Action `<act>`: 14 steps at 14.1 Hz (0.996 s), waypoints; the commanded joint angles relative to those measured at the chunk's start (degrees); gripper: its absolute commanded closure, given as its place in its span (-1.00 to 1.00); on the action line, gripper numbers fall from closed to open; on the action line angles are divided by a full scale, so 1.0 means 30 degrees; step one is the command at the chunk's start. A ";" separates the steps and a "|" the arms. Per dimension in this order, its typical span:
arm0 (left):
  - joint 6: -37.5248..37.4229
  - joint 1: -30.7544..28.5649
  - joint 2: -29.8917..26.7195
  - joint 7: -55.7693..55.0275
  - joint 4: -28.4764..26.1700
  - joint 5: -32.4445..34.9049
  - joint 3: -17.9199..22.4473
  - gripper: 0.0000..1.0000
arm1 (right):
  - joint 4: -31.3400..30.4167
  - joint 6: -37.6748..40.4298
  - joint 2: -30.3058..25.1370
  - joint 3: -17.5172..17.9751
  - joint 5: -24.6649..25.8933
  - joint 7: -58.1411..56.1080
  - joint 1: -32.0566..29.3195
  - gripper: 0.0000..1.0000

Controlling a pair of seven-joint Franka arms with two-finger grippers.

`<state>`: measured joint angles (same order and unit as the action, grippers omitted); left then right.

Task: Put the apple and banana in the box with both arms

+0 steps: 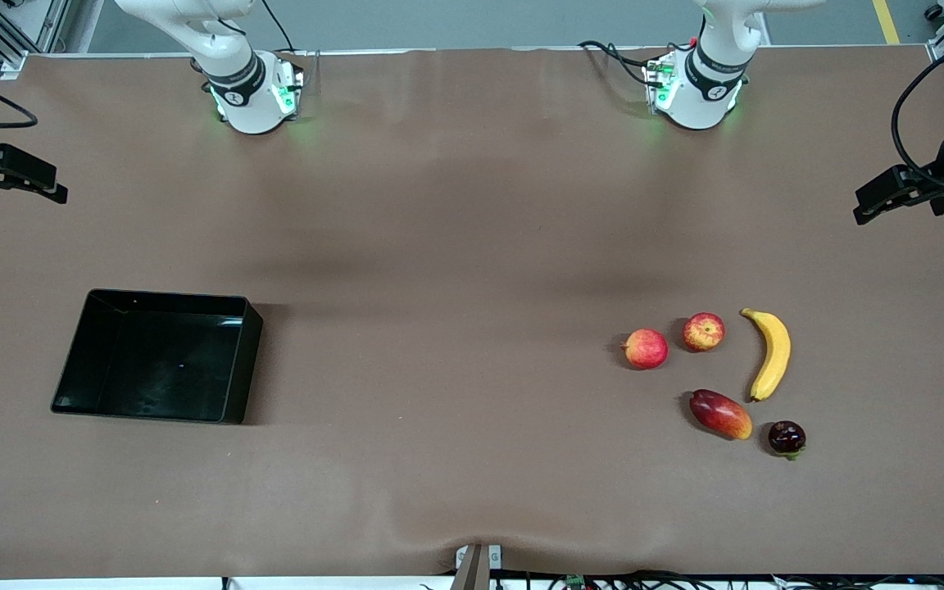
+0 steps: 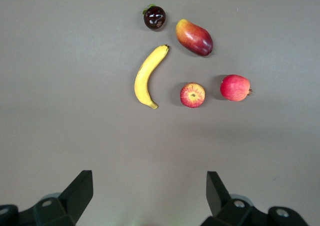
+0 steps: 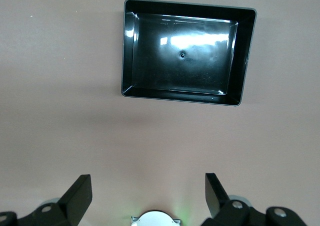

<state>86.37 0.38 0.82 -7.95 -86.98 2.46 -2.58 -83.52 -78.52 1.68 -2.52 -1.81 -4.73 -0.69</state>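
Note:
The apple (image 1: 703,331), red with yellow streaks, lies on the brown table toward the left arm's end, beside the curved yellow banana (image 1: 771,352). Both show in the left wrist view, the apple (image 2: 192,94) and the banana (image 2: 148,75). My left gripper (image 2: 149,178) is open and empty, high above bare table short of the fruits. The black box (image 1: 152,360) sits empty toward the right arm's end. My right gripper (image 3: 148,181) is open and empty, high above the table, with the box (image 3: 129,55) in its view. Both grippers show in the front view.
A pink-red round fruit (image 1: 646,348) lies beside the apple. A red-orange mango (image 1: 720,414) and a small dark fruit (image 1: 787,437) lie nearer the front camera. My black grippers hang at both table ends.

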 commanded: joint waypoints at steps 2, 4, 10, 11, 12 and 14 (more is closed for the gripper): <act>-0.0402 -0.0069 0.0165 0.0073 0.0545 0.0029 -0.0017 -1.00 | -0.0140 0.0158 -0.0412 -0.0128 0.0282 0.0141 0.0202 -1.00; -0.0402 -0.0069 0.0194 0.0044 0.0545 0.0087 0.0129 -1.00 | -0.0168 0.0187 -0.0441 -0.0128 0.0311 0.0141 0.0202 -1.00; -0.0402 -0.0069 0.0224 0.0189 0.0517 0.0029 0.0159 -1.00 | -0.0285 0.0013 -0.0383 -0.0216 0.0311 0.0142 0.0027 -1.00; -0.0402 -0.0069 0.0311 0.0161 0.0458 0.0029 0.0187 -1.00 | -0.0344 -0.0046 -0.0383 -0.0216 0.0311 0.0141 0.0026 -1.00; -0.0373 -0.0069 0.0544 0.0074 0.0400 -0.0203 0.0159 -1.00 | -0.0374 -0.0076 -0.0325 -0.0245 0.0311 0.0141 -0.0206 -1.00; 0.0209 -0.0040 0.1362 -0.0101 0.0312 -0.0206 0.0158 -1.00 | -0.0898 -0.0803 -0.0207 -0.0245 0.0311 -0.0091 -0.0645 -1.00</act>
<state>86.42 0.25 2.06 -7.94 -87.05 2.46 -2.08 -84.04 -78.93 1.67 -3.52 -1.76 -4.68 -1.13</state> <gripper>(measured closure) 0.000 0.000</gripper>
